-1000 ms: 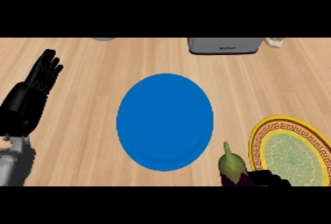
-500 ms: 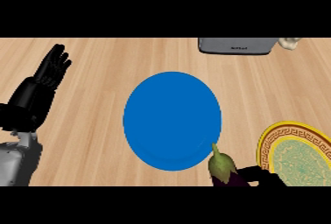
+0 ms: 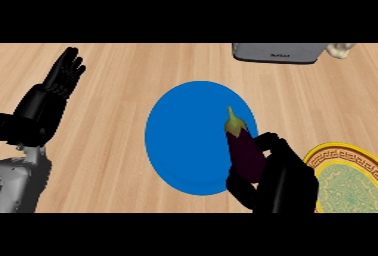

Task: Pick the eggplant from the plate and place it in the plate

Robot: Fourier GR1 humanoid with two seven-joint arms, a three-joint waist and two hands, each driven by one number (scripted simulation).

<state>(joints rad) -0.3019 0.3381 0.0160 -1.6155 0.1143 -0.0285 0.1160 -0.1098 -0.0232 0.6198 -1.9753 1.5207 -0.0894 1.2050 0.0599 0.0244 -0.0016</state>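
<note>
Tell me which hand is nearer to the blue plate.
Right. The right hand holds the eggplant over the blue plate's right side; the left hand rests open, well off to its left.

One head view only, looking steeply down on the wooden counter (image 3: 133,165) from close above; forearms enter from the lower edge, far side at top.

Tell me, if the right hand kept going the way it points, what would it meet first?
Likely only the blue plate underneath: the right hand, holding the eggplant, points up-left across it. Height is unclear.
</note>
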